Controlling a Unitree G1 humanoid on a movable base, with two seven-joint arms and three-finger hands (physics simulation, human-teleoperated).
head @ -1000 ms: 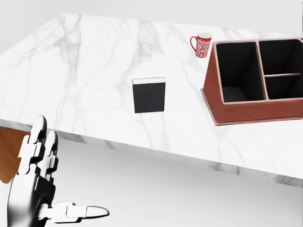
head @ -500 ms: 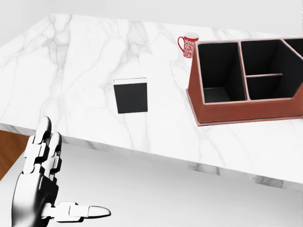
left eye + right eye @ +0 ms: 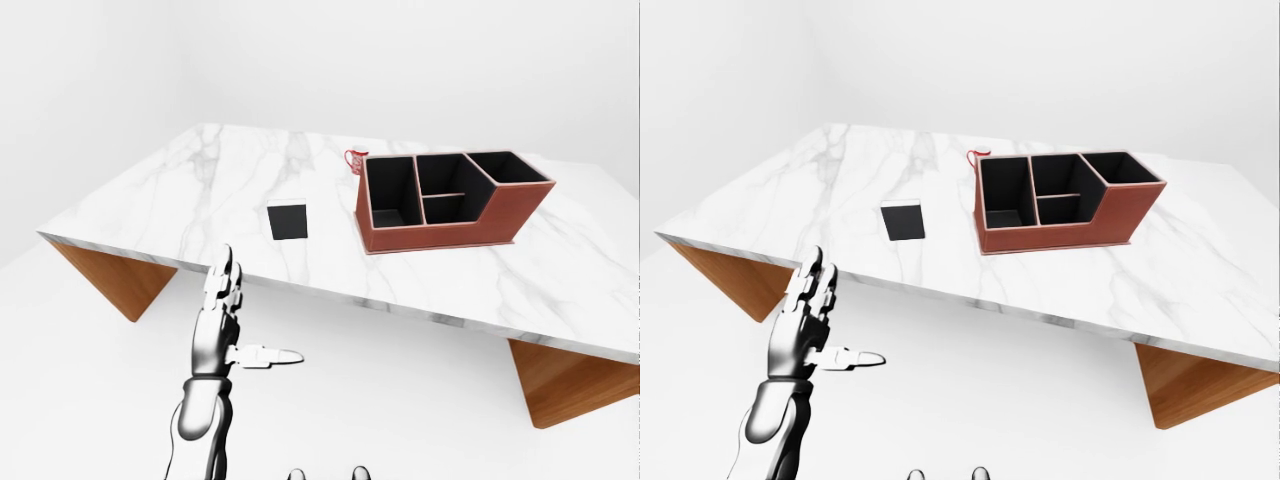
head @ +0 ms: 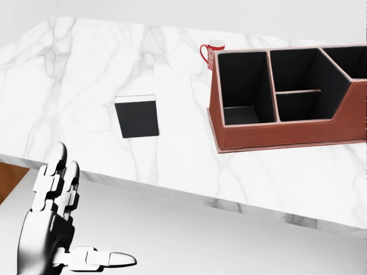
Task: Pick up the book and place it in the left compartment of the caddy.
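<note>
1. Left robot hand (image 4: 54,229) is hanging in the air below the near edge of the bench (image 3: 180,190), at the lower left of the head view, fingers (image 4: 51,172) stretched upward and thumb sticking out to the right; it is released and grasping nothing.
2. Right robot hand is showing only its fingertips, at the bottom edge of the eye views.
3. Book (image 4: 137,116), a black one with a thin white strip along its top edge, is standing upright on the marble top, left of centre in the head view, well apart from the hand.
4. Caddy (image 4: 287,137), reddish-brown outside and black inside, is sitting to the right of the book with a gap of bare marble between them.
5. Its left compartment (image 4: 243,86) is one tall bay, lying nearest the book; to the right, the middle part is split by a cross divider, and a further bay is showing at the far right in the eye views.
6. Red patterned mug (image 4: 213,54) is standing just above the caddy's upper left corner in the head view.
7. Wooden supports (image 3: 120,285) are showing under the bench at both ends in the left-eye view.
</note>
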